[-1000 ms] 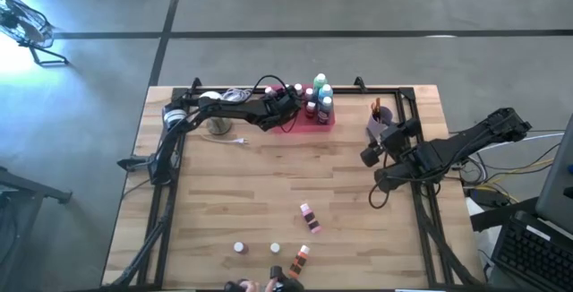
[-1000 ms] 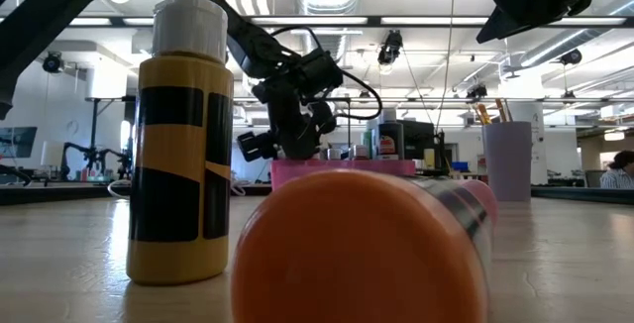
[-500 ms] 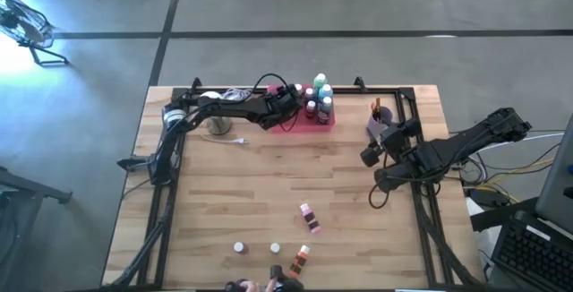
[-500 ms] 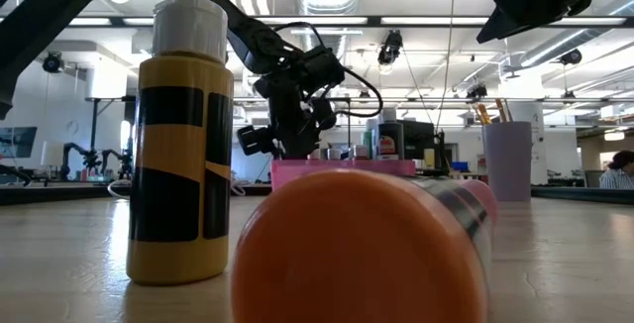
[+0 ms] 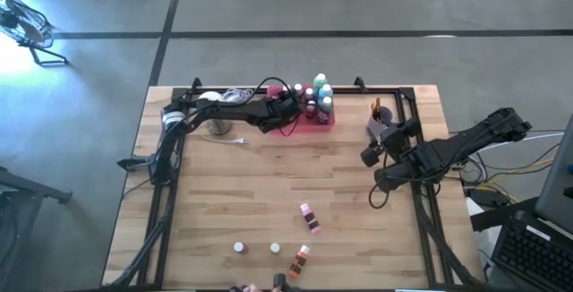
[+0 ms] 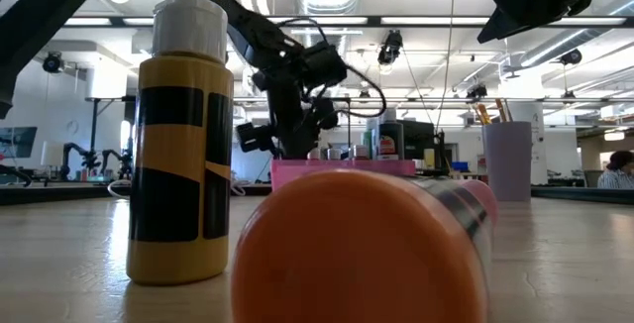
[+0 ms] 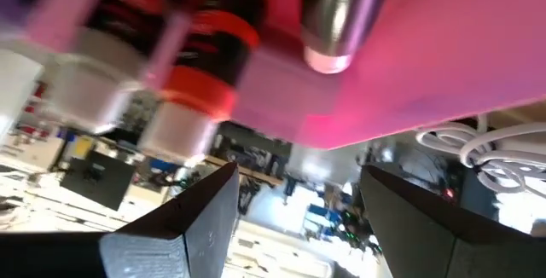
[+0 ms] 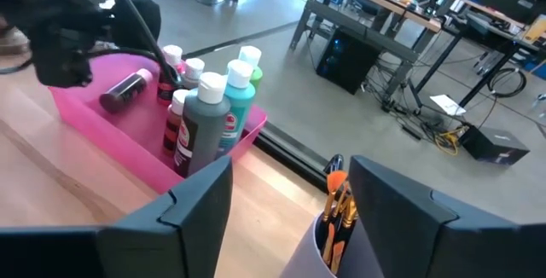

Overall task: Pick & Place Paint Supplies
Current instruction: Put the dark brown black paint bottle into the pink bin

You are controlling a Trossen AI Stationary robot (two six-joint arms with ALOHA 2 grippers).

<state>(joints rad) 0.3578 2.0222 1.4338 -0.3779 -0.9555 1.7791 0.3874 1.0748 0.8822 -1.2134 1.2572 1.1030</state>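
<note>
Left gripper (image 5: 294,106) hangs over the pink tray (image 5: 324,122) at the bench's far edge, fingers spread wide, holding nothing. The tray holds small bottles (image 8: 177,116) plus a green bottle (image 8: 202,123) and a blue bottle (image 8: 237,99), upright. Right gripper (image 5: 370,155) waits near the right edge by the brush cup (image 8: 320,248), fingers apart, empty. Loose bottles (image 5: 309,216) lie near the bench's front edge.

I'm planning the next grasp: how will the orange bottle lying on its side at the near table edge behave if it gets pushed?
The orange bottle lies on its side, a round cylinder on smooth wood, so it would probably roll rather than slide. Its white cap looks narrower than its body, so it may curve. It looks small and plastic, likely light and not fragile.
</note>
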